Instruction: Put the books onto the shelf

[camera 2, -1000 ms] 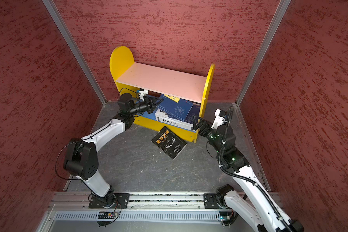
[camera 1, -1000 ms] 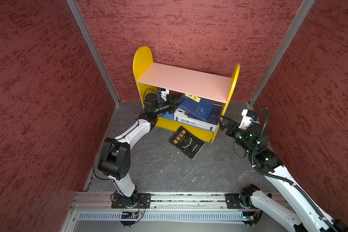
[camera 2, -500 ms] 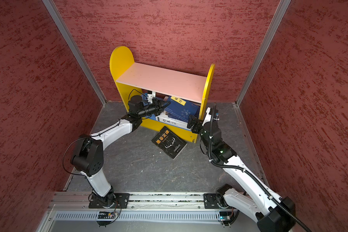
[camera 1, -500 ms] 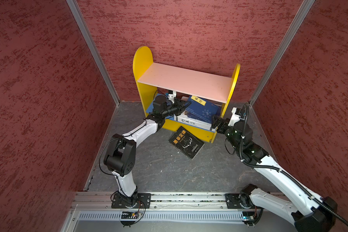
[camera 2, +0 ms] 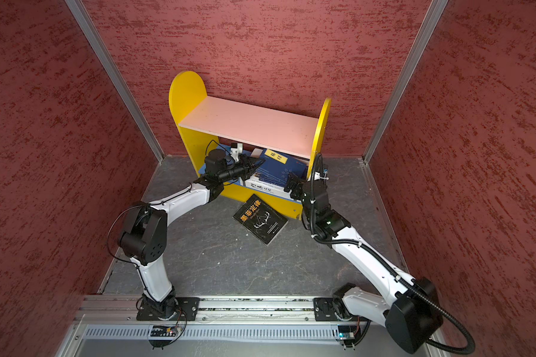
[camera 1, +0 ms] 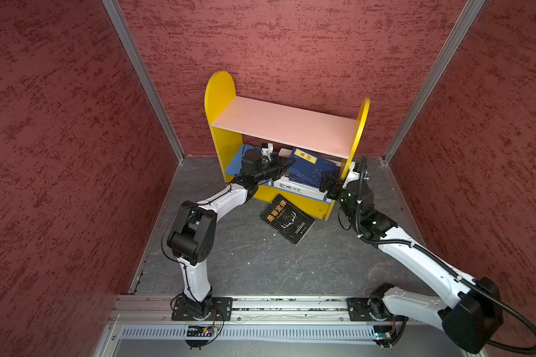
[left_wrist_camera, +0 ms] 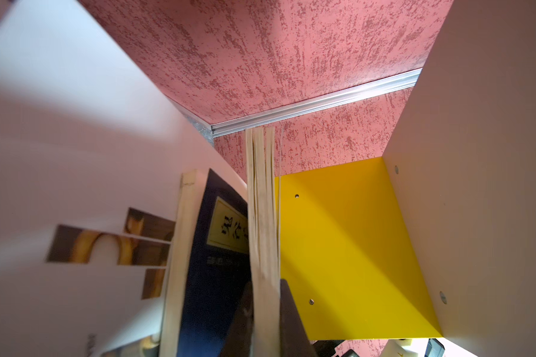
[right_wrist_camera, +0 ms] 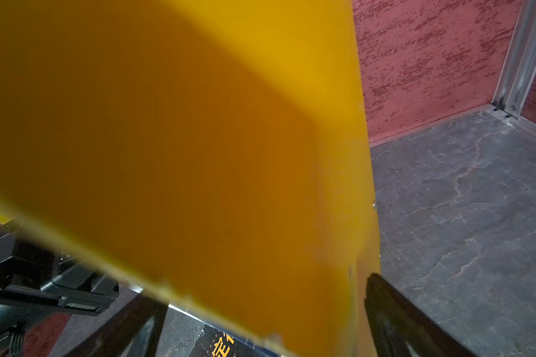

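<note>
Two white-shelled arms (camera 1: pixel 226 201) with black joints (camera 1: pixel 192 238), thin black cables (camera 1: pixel 164 231), ribbed black conduit (camera 1: pixel 393 243), black left claw (camera 1: pixel 287 163), right claw (camera 1: pixel 326 185).

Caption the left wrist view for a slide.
Left tool grips a thin book inside the yellow shelf, beside a navy book.

Cannot see the shelved books' (camera 1: pixel 307 173) far ends under the pink upper board (camera 1: pixel 285 126) in both top views, cannot read the white book's (left_wrist_camera: pixel 59 185) blurred, edge-cropped cover in the left wrist view, and get only a cropped corner of the black book (right_wrist_camera: pixel 217 347) below the blurred yellow side panel (right_wrist_camera: pixel 183 139) filling the right wrist view.
</note>
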Tool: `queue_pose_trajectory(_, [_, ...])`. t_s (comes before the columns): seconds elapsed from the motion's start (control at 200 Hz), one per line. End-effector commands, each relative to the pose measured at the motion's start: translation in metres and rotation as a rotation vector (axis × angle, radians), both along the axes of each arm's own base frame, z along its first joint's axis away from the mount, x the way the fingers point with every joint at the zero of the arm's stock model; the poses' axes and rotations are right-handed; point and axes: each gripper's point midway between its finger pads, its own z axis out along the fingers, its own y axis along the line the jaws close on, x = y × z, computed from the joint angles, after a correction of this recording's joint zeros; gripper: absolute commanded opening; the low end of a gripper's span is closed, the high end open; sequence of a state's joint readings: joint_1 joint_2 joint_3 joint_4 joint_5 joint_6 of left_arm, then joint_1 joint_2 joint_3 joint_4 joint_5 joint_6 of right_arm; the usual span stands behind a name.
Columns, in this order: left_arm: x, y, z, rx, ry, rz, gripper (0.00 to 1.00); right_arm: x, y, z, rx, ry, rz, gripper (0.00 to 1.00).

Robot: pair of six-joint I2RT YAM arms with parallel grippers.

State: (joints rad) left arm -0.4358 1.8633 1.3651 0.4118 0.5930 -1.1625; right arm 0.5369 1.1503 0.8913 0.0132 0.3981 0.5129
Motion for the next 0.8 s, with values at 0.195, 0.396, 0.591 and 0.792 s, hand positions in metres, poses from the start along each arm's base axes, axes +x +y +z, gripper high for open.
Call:
queue_pose_trajectory(0.195, [-0.003,-0.018,0.01,-0.034,-0.017,-0.017,0.0,0.0,-0.004,0.01,0.019,-0.012,-0.037,0.99])
queue_pose_trajectory(0.396, [-0.009,-0.018,0.005,-0.029,0.005,0.012,0.0,0.0,-0.005,0.003,0.015,0.005,-0.041,0.99])
queue_pose_trajectory(0.591, [-0.008,-0.016,0.0,-0.043,0.029,0.04,0.0,0.0,-0.003,-0.003,0.009,0.022,-0.031,0.99])
queue_pose_trajectory(0.792, [-0.01,-0.023,0.002,-0.06,0.016,0.028,0.0,0.0,-0.003,-0.006,-0.006,0.036,-0.026,0.99])
